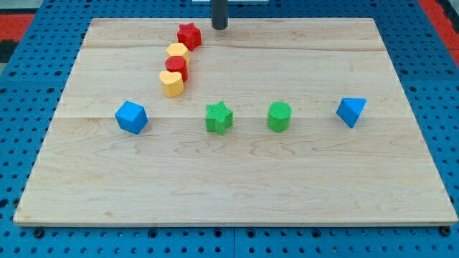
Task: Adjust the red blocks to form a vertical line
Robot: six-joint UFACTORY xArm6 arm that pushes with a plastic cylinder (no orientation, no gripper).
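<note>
A red star block point(189, 35) lies near the view's top, left of centre. A red cylinder point(176, 67) lies below it and slightly left. A yellow block point(177, 51) sits between the two red ones, and a second yellow block point(171, 84) touches the red cylinder from below. The four form a slanted chain. My tip point(219, 26) is at the board's top edge, just right of the red star and apart from it.
A blue block point(131, 117) lies at the left, a green star point(219, 118) and a green cylinder point(280, 117) in the middle, a blue block point(351, 111) at the right. The wooden board point(237, 179) rests on a blue pegboard table.
</note>
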